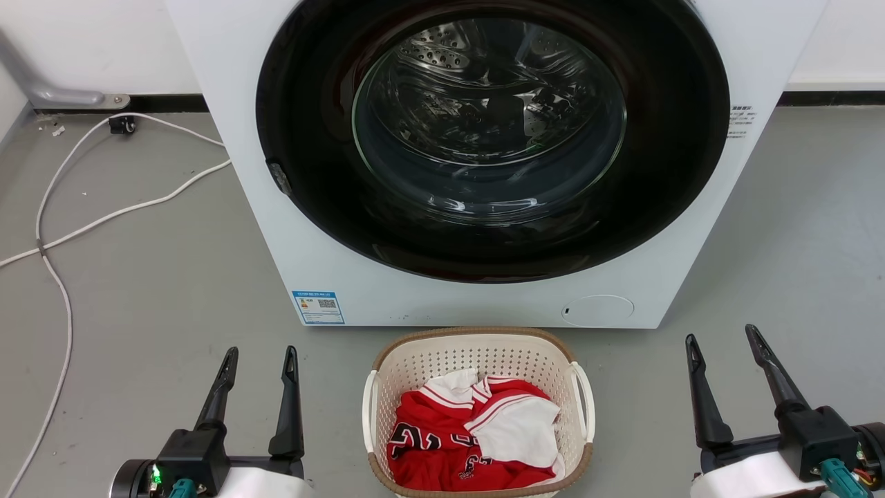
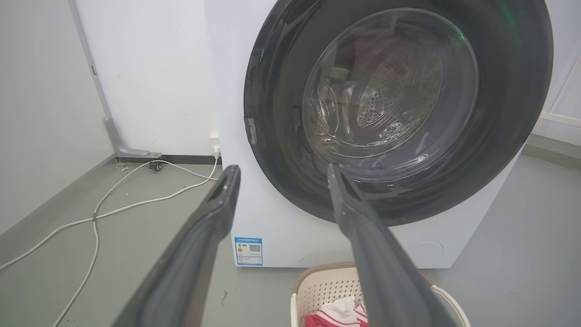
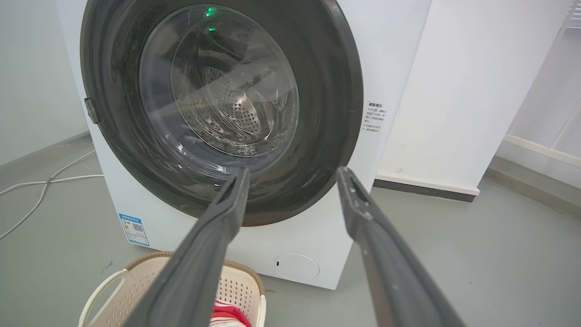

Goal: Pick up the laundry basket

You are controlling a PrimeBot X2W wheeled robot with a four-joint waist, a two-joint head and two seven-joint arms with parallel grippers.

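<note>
Laundry basket point(image 1: 484, 360) sat on the floor point(image 1: 138, 290), dead centre before the robot and just in front of the washing machine point(image 1: 429, 304), w/ red-and-white clothes point(image 1: 442, 443) in it. Its near end was cut off by the bottom edge of the head view.

Left pincer point(image 1: 261, 354) and right pincer point(image 1: 721, 335) both stood wide open w/ nothing in either. Their fingers pointed fwd at the washer, one pincer each side of the basket and apart from it.

Key relation: the basket lay btwn the two pincers, i.e. inward from each and lower. The wrist views agreed: it sat low-right under the left arm's fingers and low-left under the right arm's. Left handle point(image 1: 368, 408) faced the left pincer and right handle point(image 1: 588, 401) faced the right one, so the handle-to-handle line ran across the robot. Long axis: could not tell, since the basket was foreshortened and cropped.

Nearer arm: approx. equal, w/ the left pincer perhaps a shade closer to its handle. Prob. a two-arm lift, each pincer swinging inward and down to its own handle. The fingers were aimed at the washer, not the handles, so the wrists likely needed re-aiming first. No grasp was made yet.
</note>
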